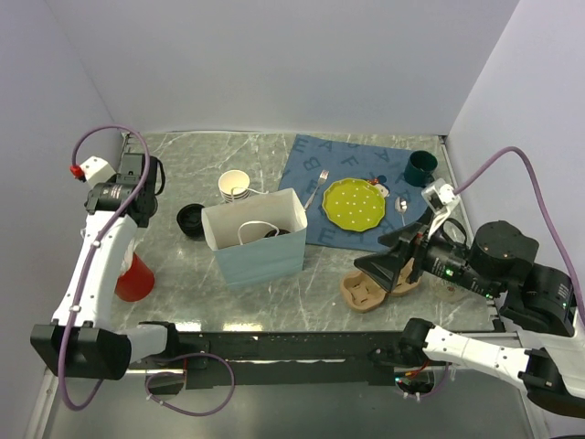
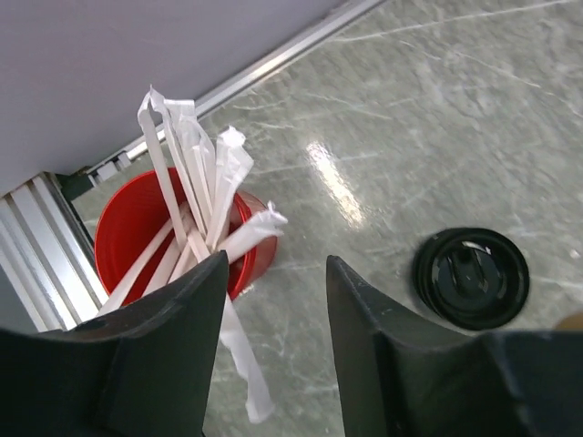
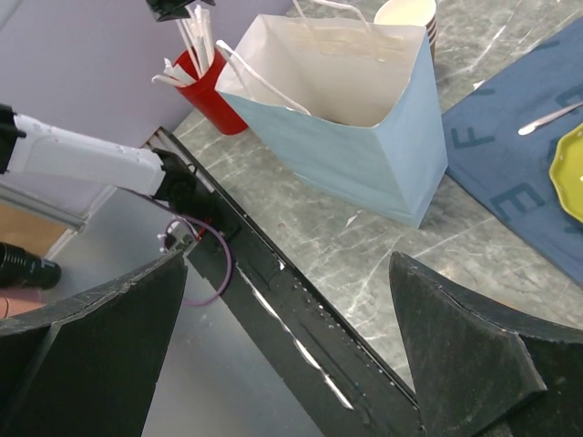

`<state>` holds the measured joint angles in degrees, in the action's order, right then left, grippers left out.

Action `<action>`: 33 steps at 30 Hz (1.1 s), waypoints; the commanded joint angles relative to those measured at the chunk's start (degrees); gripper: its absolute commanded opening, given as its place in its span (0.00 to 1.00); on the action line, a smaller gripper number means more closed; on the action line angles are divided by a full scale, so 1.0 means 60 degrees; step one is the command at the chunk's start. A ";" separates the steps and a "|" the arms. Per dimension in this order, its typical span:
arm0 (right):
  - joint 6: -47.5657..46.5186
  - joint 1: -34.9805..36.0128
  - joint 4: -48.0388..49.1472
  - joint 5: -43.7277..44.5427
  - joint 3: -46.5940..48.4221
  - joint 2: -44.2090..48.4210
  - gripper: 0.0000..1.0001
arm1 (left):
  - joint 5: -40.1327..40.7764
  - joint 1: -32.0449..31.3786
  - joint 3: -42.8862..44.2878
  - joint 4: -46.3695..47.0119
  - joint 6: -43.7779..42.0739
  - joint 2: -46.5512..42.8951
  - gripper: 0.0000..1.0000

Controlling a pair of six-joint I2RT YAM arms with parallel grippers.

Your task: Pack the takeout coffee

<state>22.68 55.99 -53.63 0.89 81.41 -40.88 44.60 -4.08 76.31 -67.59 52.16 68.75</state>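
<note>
A stack of round black plastic lids stands on the grey marbled desk (image 1: pixel 183 165). It is between the red plastic cup (image 2: pixel 137 228) of paper-wrapped straws and the upright light-blue paper bag (image 1: pixel 260 251), outside the bag. The left claw (image 2: pixel 275 264) hangs over the desk between the red cup and the lids, moderately parted and empty. The right claw (image 3: pixel 288 264) is spread wide and empty, facing the bag, near a brown cardboard cup carrier (image 1: pixel 366 291).
</note>
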 commanded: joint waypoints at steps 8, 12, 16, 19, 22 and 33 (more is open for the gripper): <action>-0.0908 -0.0044 -0.0262 0.0175 0.0012 0.0046 1.00 | 0.1004 0.0650 -0.0838 0.0571 -0.0167 0.0099 0.54; -0.1098 -0.0058 -0.0203 0.0204 0.0040 -0.0100 1.00 | 0.0669 0.0650 -0.1234 0.1231 -0.0636 -0.0033 0.52; -0.1303 -0.0058 -0.0203 0.0204 0.0143 -0.0348 1.00 | 0.0653 0.0650 -0.1381 0.1479 -0.0739 0.0084 0.49; -0.1348 -0.0044 -0.0159 0.0190 0.0114 -0.0436 1.00 | 0.0653 0.0885 -0.1396 0.1568 -0.0856 0.0143 0.37; -0.1362 -0.0059 -0.0101 0.0160 0.0070 -0.0466 1.00 | 0.0827 0.0899 -0.1148 0.1525 -0.1090 0.0202 0.26; -0.2094 -0.0058 -0.0218 0.0526 0.0582 -0.0920 1.00 | 0.0214 0.0899 0.0652 0.0413 -0.1648 0.0173 0.03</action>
<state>12.91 55.99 -55.37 2.31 81.78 -44.82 47.27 1.08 74.43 -61.65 44.05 70.39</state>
